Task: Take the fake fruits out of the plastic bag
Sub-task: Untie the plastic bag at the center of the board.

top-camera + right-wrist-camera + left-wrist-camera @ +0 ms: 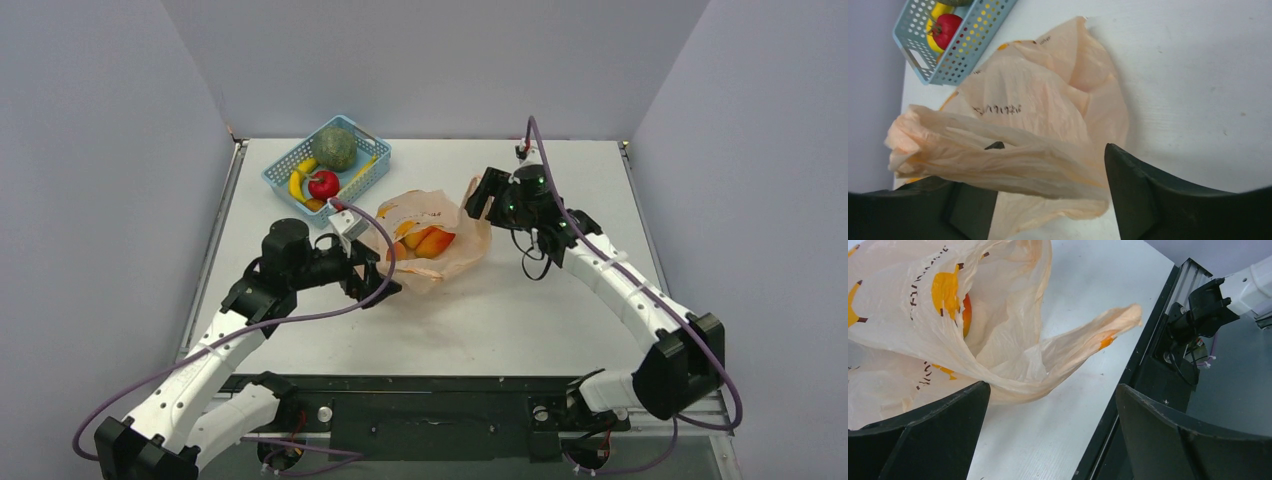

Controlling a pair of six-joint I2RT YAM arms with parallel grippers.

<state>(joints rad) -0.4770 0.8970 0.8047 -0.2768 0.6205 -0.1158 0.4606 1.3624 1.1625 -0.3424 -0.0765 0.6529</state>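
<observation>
The plastic bag (450, 265) was seen lying crumpled on the table (540, 310) between the two grippers, with a blue basket (283, 166) just beyond its far-left side. The fake fruits (426, 242) were enclosed in the bag and showed through its open mouth as orange and red-orange shapes. In the left wrist view an orange-red patch of them could be made out behind a printed banana.

The left gripper (372, 283) was placed at the bag's near-left edge with its jaws spread wide. A loose flap of the bag stretched across the gap between them and the film lay against one finger, but nothing was clamped.

The right gripper (481, 194) was set at the bag's far-right edge, its jaws likewise parted wide. In its wrist view a bunched fold of the bag was draped across the gap and over the tip of one finger. The other finger was left bare beside it.
</observation>
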